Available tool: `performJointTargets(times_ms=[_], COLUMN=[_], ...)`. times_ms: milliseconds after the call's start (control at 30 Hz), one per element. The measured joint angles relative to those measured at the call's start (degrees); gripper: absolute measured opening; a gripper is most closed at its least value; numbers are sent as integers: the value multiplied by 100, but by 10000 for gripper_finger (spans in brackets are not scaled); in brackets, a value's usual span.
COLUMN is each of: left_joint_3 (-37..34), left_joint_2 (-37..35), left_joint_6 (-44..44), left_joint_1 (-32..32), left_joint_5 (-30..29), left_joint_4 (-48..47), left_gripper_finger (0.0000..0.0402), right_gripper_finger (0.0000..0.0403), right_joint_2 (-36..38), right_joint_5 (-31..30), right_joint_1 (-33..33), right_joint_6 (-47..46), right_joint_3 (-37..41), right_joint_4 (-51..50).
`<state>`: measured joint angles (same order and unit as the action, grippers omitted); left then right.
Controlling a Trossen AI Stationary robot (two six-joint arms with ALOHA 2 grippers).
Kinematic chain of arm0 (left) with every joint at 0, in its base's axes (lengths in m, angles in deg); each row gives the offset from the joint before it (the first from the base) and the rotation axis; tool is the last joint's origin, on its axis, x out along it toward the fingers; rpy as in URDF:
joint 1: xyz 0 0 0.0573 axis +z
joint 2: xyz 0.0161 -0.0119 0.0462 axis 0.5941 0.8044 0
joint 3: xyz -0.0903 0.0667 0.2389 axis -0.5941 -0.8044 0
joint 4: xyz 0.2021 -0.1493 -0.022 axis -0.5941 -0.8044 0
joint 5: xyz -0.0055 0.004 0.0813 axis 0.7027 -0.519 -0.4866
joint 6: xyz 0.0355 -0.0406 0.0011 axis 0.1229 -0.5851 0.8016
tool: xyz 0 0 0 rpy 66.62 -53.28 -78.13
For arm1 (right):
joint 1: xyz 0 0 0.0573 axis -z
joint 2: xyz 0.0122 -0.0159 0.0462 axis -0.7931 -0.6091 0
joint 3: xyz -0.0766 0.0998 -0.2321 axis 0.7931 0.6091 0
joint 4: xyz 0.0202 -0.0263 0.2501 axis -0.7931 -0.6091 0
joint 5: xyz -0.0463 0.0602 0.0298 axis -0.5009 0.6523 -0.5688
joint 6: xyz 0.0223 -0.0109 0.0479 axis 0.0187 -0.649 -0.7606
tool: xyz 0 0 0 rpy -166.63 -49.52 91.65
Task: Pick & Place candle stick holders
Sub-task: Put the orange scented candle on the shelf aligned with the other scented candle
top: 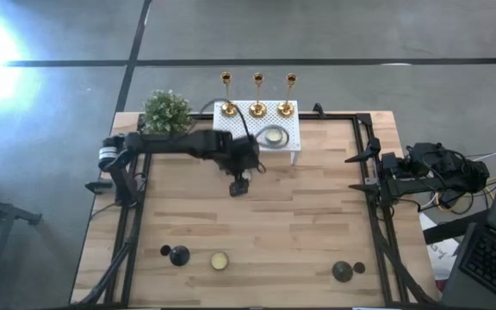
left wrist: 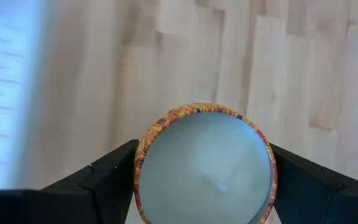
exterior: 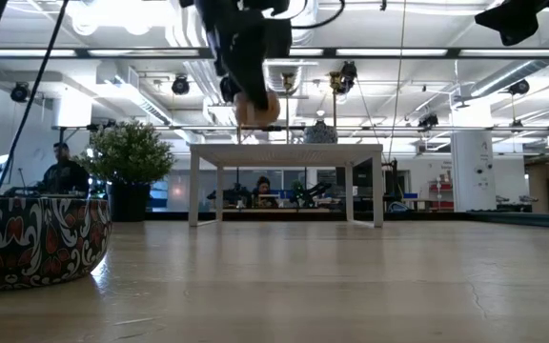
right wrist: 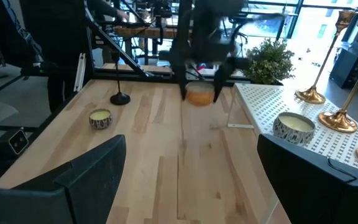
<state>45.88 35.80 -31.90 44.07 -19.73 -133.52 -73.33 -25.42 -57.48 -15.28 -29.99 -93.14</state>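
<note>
Fingers point(left wrist: 107, 177) of the left gripper point(top: 239, 186) clamp a round candle tin point(left wrist: 205, 167) above the wooden surface point(top: 300, 224). Three gold candlesticks point(top: 257, 95) stand on the white rack point(top: 293, 129). Right gripper point(top: 357, 170) waits with fingers spread wide.

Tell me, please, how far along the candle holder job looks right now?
Done: three gold candlesticks stand on the white rack, with one candle tin. In hand: the left gripper holds another candle tin above the table. Left: two black holders and a tin near the front edge. The right gripper waits open at the right side.
</note>
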Motion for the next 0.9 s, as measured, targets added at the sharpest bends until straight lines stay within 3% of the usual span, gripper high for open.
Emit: performJointTargets(times_ms=[233, 533, 900], left_joint_3=[715, 744, 841], left_joint_2=[-1, 159, 496], left_joint_6=[391, 867, 1124], left_joint_1=[706, 1486, 1773], left_joint_5=[-5, -16, -16], left_joint_4=[-269, -16, 301], left_gripper_finger=[303, 303, 303], right_gripper_finger=[359, 359, 359], right_joint_2=[0, 0, 0], right_joint_5=[1, -6, -8], right_joint_1=[1, 1, 1], right_joint_6=[1, 267, 298], right_joint_3=[0, 0, 0], right_joint_4=[-2, 0, 9])
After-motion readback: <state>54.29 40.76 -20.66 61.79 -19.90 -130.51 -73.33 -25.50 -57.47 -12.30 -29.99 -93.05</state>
